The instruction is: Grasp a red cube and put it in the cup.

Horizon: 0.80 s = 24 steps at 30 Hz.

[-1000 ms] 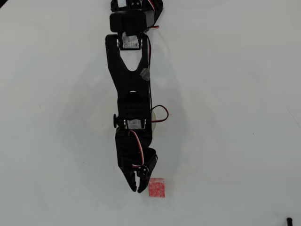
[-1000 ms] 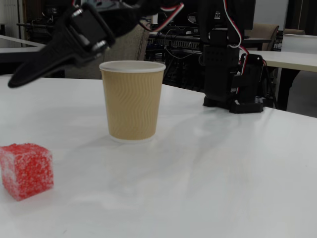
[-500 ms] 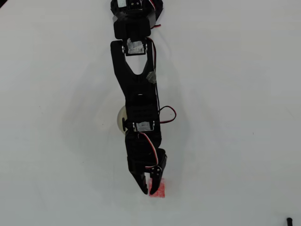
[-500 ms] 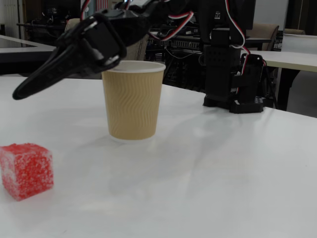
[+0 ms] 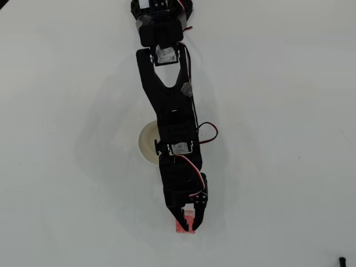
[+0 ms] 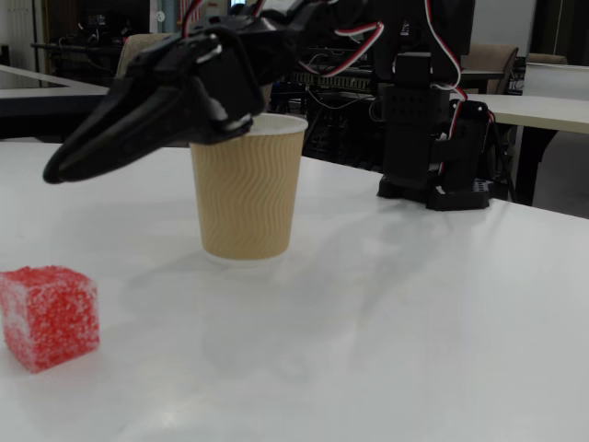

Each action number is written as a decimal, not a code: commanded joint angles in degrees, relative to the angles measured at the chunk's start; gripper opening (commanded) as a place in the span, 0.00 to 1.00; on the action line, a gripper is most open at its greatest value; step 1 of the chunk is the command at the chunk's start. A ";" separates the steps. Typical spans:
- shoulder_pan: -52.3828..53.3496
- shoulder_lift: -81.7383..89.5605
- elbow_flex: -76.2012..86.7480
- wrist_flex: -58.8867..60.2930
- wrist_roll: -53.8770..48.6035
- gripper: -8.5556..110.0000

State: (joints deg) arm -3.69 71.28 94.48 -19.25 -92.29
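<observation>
Half the red cube [image 5: 185,227] hides beneath the gripper [image 5: 189,221] from overhead. The arm covers part of the cup [image 5: 147,143]. Whether the jaws are parted I cannot tell.

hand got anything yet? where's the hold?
Nothing held. In the fixed view the hand hangs in the air above the red cube, which rests untouched on the table. The overhead view merely overlaps them.

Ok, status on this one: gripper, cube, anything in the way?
Gripper above the red cube, not holding it; open or shut unclear. Cube on the table, untouched. Cup upright, partly under the arm. Nothing blocking.
</observation>
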 commanded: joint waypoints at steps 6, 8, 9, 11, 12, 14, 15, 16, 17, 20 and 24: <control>-0.35 1.85 -4.83 -0.44 -3.96 0.08; -0.35 2.02 -4.75 1.41 -3.96 0.10; -0.26 2.20 -4.75 2.72 -3.96 0.10; 0.00 2.46 -4.75 5.54 -3.96 0.10; 0.18 2.55 -4.75 6.94 -3.96 0.10; 0.26 2.55 -4.83 9.32 -3.96 0.11; 0.35 2.64 -4.83 10.37 -3.96 0.11; 0.35 2.64 -4.92 11.43 -3.96 0.11; 0.35 2.64 -5.01 12.57 -3.96 0.11; 0.44 2.72 -5.10 16.17 -3.96 0.11; 0.70 2.99 -5.01 20.48 -3.96 0.11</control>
State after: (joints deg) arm -3.52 71.28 94.48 -1.32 -95.80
